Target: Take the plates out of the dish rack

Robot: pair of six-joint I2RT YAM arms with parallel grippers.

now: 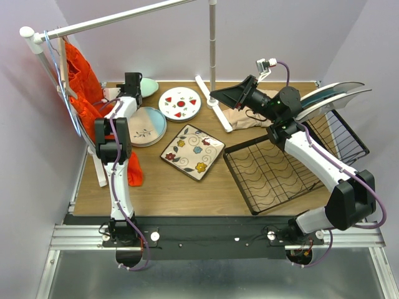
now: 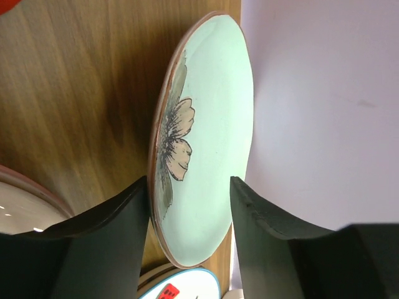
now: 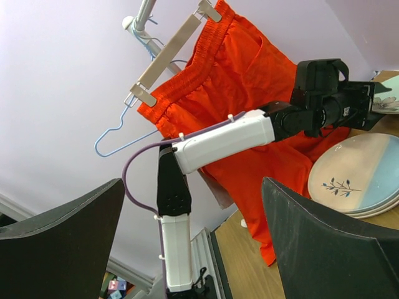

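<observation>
only the left wrist view clearly shows the brown flower on the pale green round plate [image 2: 206,124], which lies at the back left of the wooden table [image 1: 156,187], long axis up-and-down in that frame, between the left gripper's [image 2: 190,205] spread, empty fingers. from above, the plates out include it, a pink-and-blue round plate [image 1: 147,126], a red-spotted white round plate [image 1: 179,103] and a square floral plate [image 1: 192,151]. the right gripper [image 1: 227,96] hangs wide and empty beside the black wire dish rack [image 1: 280,162], where two more plates [image 1: 330,93] lean at its far right end.
</observation>
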